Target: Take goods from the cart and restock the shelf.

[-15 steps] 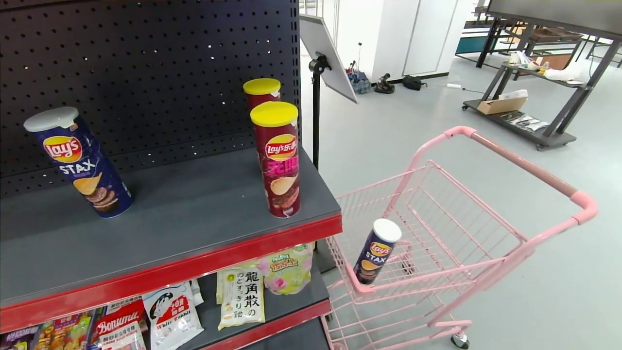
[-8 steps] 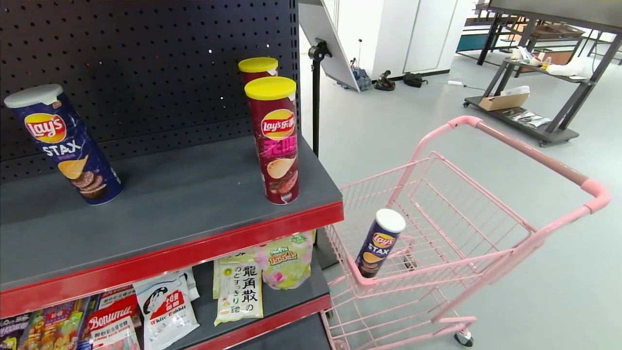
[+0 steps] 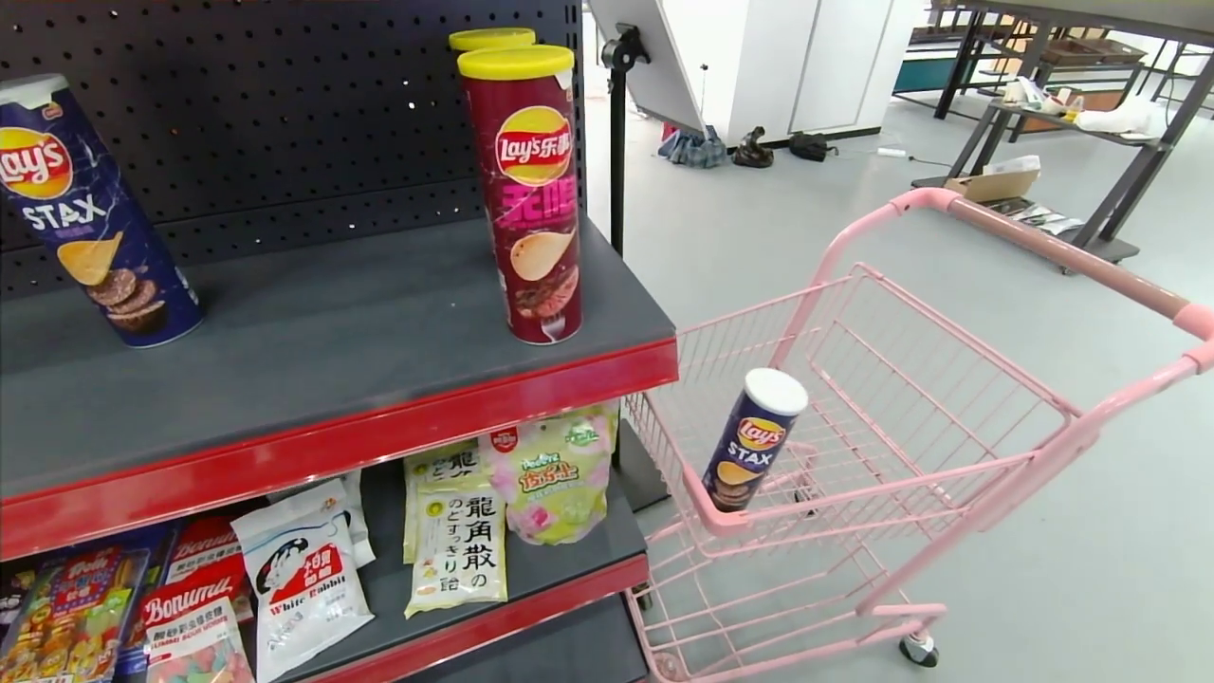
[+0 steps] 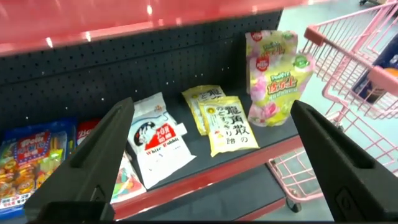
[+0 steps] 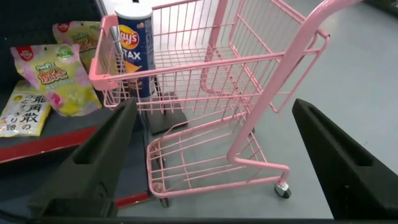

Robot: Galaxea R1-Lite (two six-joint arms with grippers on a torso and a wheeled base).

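A blue chip can point(image 3: 754, 441) with a white lid leans in the front corner of the pink cart point(image 3: 948, 398), next to the shelf. On the grey upper shelf point(image 3: 313, 360) stand another blue can point(image 3: 85, 209) at the left and a maroon can point(image 3: 531, 190) with a yellow lid at the right, with a second yellow-lidded can point(image 3: 491, 38) behind it. My right gripper point(image 5: 214, 162) is open, low in front of the cart point(image 5: 205, 65), facing the blue can point(image 5: 135, 53). My left gripper point(image 4: 211, 162) is open with nothing in it, facing the lower shelf.
Snack bags point(image 3: 455, 541) lie and stand on the lower shelf point(image 4: 249, 168); a green-pink pouch point(image 4: 273, 81) stands nearest the cart point(image 4: 348, 37). A black stand pole point(image 3: 618, 171) rises behind the shelf's right end. Open grey floor point(image 3: 1091, 569) lies right of the cart.
The whole head picture has shifted: shelf cans sit higher and more of the lower shelf shows, so the camera moved. The cans and cart have not moved.
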